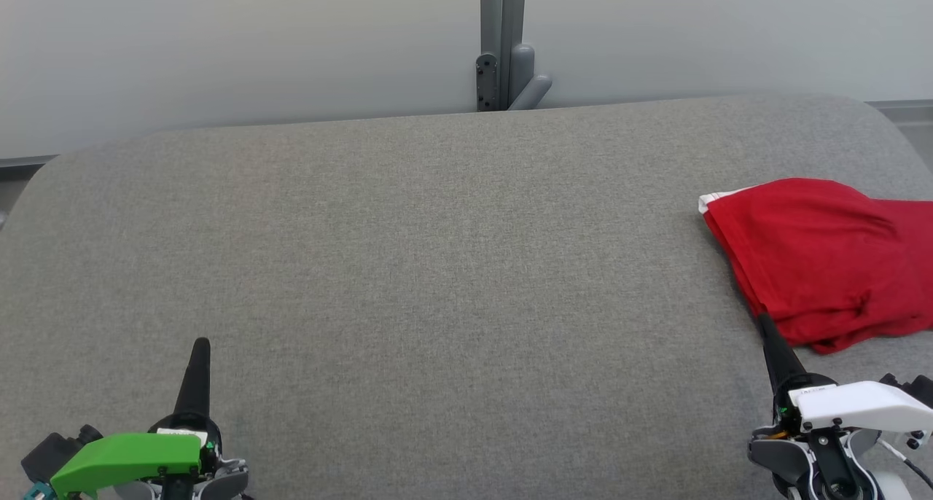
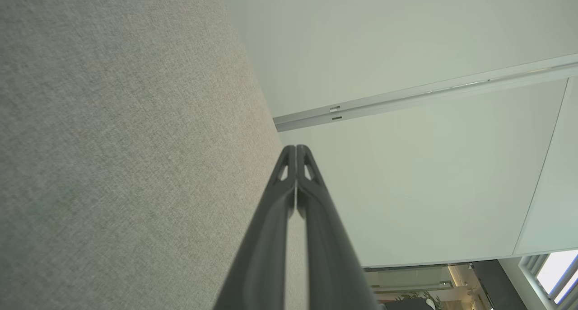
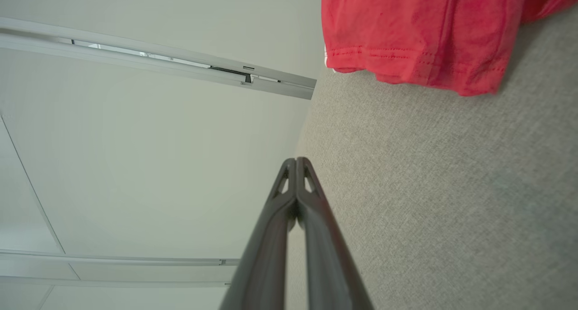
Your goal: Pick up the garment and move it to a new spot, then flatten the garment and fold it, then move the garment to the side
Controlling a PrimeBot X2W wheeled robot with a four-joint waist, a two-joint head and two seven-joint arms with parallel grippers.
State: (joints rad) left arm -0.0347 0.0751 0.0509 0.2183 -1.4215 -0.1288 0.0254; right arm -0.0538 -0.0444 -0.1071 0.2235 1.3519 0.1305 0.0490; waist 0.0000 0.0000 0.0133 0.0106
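Two end effectors sit low in the head view, both with their dark fingers pressed together and nothing between them. The left end effector [image 1: 201, 348] points up over bare grey tabletop [image 1: 437, 267], and the right end effector [image 1: 764, 323] reaches toward the red garment [image 1: 824, 259].

The garment lies bunched at the far right of the tabletop, running out of the head view's right edge, so its long axis cannot be judged in full. Its visible left edge slants from a white trim [image 1: 718, 197] at the far corner down toward the right fingertips. In the right wrist view the stitched hem sits ahead and to the upper right of the closed tips, with grey fabric between them — near, probably not touching.

The right arm is much the nearer; the left is well apart. Any grasp calls for opening first.

No brand or writing is readable — a small pale label on the right wrist is too small to make out.
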